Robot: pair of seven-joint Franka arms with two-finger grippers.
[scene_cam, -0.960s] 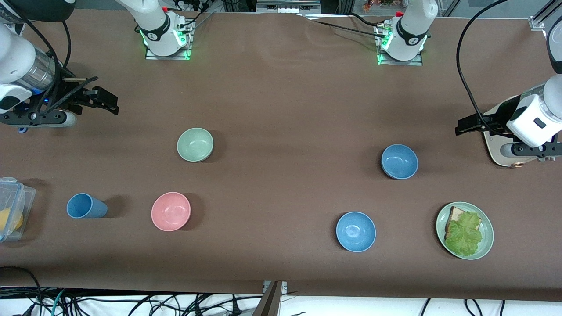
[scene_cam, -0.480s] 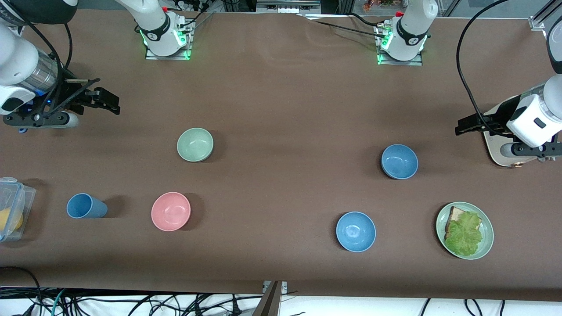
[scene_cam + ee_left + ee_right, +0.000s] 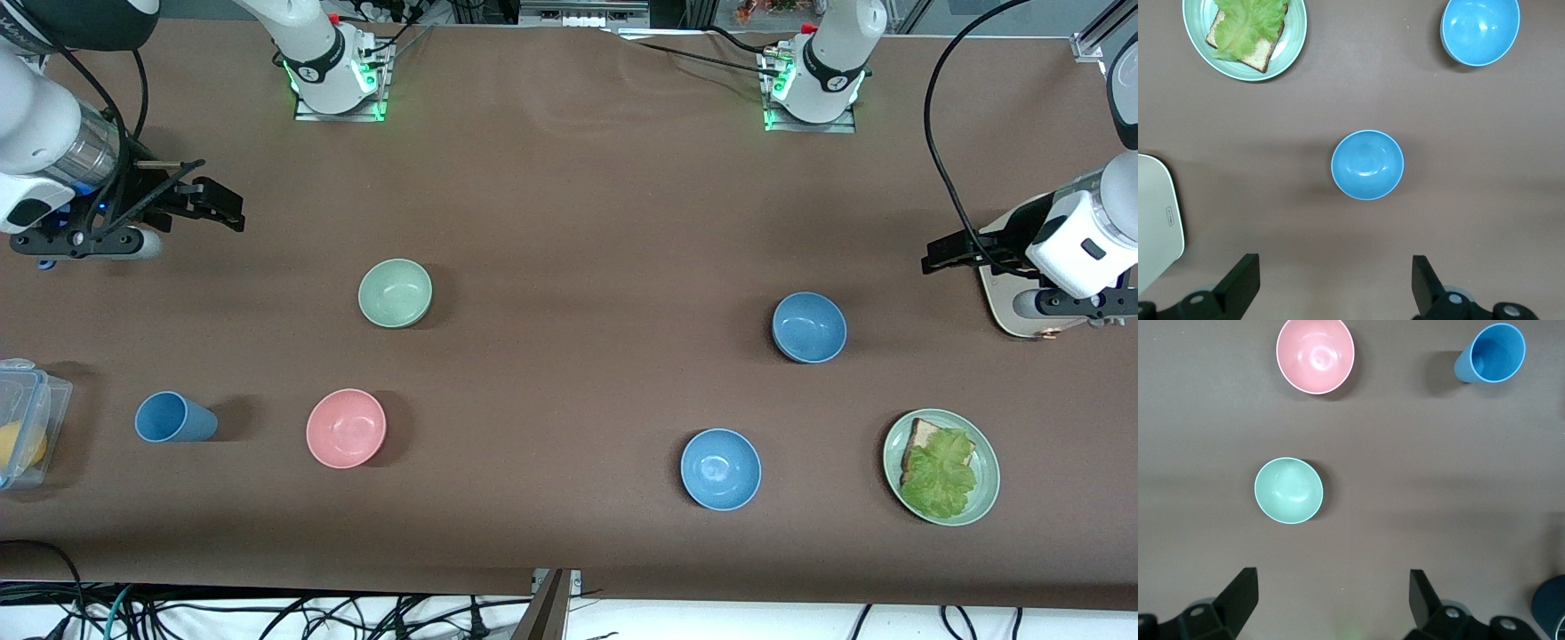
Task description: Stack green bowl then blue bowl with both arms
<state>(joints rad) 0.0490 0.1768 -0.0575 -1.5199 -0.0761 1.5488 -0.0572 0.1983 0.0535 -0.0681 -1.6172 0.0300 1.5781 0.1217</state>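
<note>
- The right gripper (image 3: 218, 201) hangs in the air over bare table at the right arm's end, its fingers (image 3: 1238, 597) spread wide and holding nothing.
- The left gripper (image 3: 944, 254) hangs over the table at the left arm's end, fingers (image 3: 1241, 283) likewise wide apart and empty, just beside a pale rounded board (image 3: 1005, 293).
- The green bowl (image 3: 395, 292) sits upright on the brown table (image 3: 569, 222), toward the right arm's end, well apart from both grippers.
- A pink bowl (image 3: 346, 428) lies nearer the front camera than the green bowl, with a blue cup (image 3: 173, 418) beside it toward the right arm's end.
- The blue bowl (image 3: 809, 327), greyish in tone, sits upright toward the left arm's end.
- A brighter blue bowl (image 3: 720, 468) lies nearer the camera than it.
- A pale-green plate (image 3: 987, 480) carrying bread and lettuce stands beside the brighter bowl, toward the left arm's end.
- A clear lidded container (image 3: 22, 422) sits at the table edge at the right arm's end.
</note>
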